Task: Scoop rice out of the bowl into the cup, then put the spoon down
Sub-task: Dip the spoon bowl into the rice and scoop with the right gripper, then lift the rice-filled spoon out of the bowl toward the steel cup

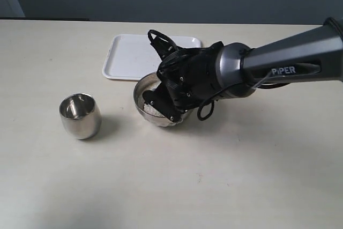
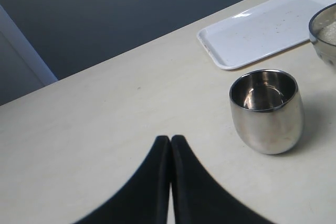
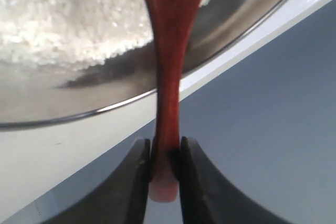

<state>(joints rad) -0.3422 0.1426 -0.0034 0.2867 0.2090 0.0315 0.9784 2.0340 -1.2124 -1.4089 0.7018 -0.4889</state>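
Note:
The steel bowl [image 1: 143, 90] sits mid-table with white rice [image 1: 150, 109] in it; up close the rice [image 3: 63, 19] covers only the bottom of the bowl [image 3: 247, 14]. My right gripper [image 3: 165, 148] is shut on the handle of the reddish-brown spoon [image 3: 169, 66], whose head reaches into the bowl by the rice. In the exterior view the right gripper [image 1: 169, 103] hangs over the bowl and hides the spoon. The steel cup [image 1: 80, 115] stands upright to the bowl's left, also seen as the cup [image 2: 266, 109] with nothing inside that I can see. My left gripper [image 2: 170, 139] is shut on nothing, short of the cup.
A white tray [image 1: 128, 57] lies flat behind the bowl, also visible as the tray [image 2: 262, 32] beyond the cup. The right arm [image 1: 289, 65] stretches in from the right edge above the table. A dark wall runs behind the table's far edge.

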